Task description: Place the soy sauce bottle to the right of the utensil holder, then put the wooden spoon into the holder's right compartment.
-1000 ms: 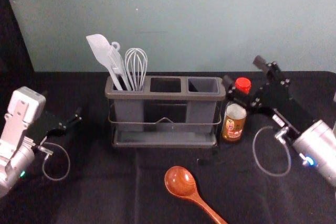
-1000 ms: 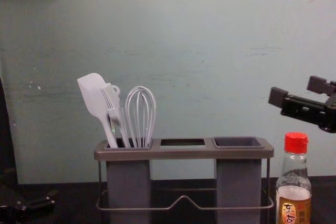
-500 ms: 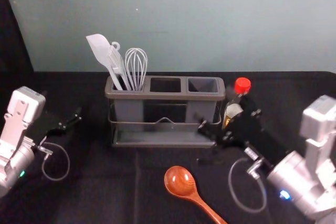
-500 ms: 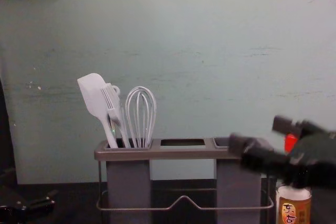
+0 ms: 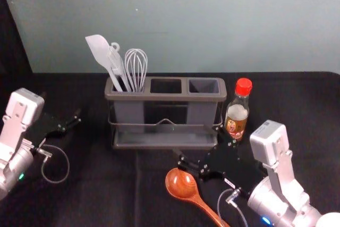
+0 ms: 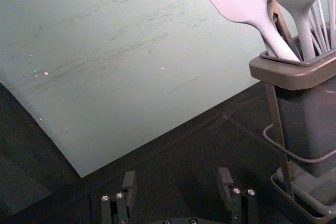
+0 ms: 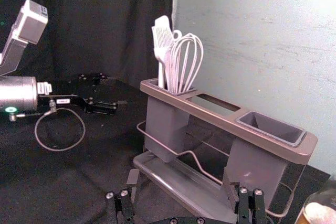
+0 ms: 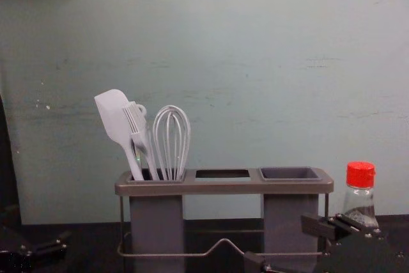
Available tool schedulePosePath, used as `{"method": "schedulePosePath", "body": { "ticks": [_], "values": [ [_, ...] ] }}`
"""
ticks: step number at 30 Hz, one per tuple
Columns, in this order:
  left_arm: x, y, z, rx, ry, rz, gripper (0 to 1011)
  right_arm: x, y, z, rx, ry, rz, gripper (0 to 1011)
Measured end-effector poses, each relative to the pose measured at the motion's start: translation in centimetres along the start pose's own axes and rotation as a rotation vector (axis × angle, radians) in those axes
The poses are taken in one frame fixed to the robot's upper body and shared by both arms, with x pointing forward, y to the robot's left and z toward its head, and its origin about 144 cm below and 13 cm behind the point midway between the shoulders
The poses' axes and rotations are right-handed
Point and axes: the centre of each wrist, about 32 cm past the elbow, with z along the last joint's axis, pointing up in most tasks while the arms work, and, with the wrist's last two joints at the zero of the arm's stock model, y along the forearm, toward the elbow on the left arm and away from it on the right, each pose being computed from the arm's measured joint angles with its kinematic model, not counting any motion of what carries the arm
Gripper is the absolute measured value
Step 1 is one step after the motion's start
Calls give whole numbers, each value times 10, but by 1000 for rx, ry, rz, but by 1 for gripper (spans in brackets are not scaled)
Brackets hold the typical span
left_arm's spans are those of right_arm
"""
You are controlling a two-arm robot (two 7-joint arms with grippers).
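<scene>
from here the right gripper (image 7: pixel 181 176), spread and empty, is the nearer; the wooden spoon (image 5: pixel 182 184) lies just robot-side of it, handle slanting toward the robot and rightward. the left gripper (image 6: pixel 177 177) is parked, spread.

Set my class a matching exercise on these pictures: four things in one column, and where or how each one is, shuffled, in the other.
Things
1. Soy sauce bottle
2. Wooden spoon
3. Right gripper
4. Left gripper

Places and states
A. Open, out past the left end of the utensil holder
B. Lying on the black cloth
C. Upright, to the right of the holder
D. Open, in front of the holder

Pairs: 1-C, 2-B, 3-D, 4-A
</scene>
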Motion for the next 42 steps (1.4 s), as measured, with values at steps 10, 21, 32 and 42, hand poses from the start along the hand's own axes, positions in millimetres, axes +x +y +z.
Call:
{"method": "schedulePosePath", "body": {
  "ticks": [10,21,32,42],
  "values": [
    [0,0,0,0,0,0,1012,1,0,0,2,2,-2,1004],
    [0,0,0,0,0,0,1011,-2,1,3,-22,-3,3,1004],
    [0,0,0,0,0,0,1011,-18,12,47,-345,64,13,1004],
    [0,0,0,0,0,0,1011,-17,44,86,-635,123,-12,1004]
  ]
}}
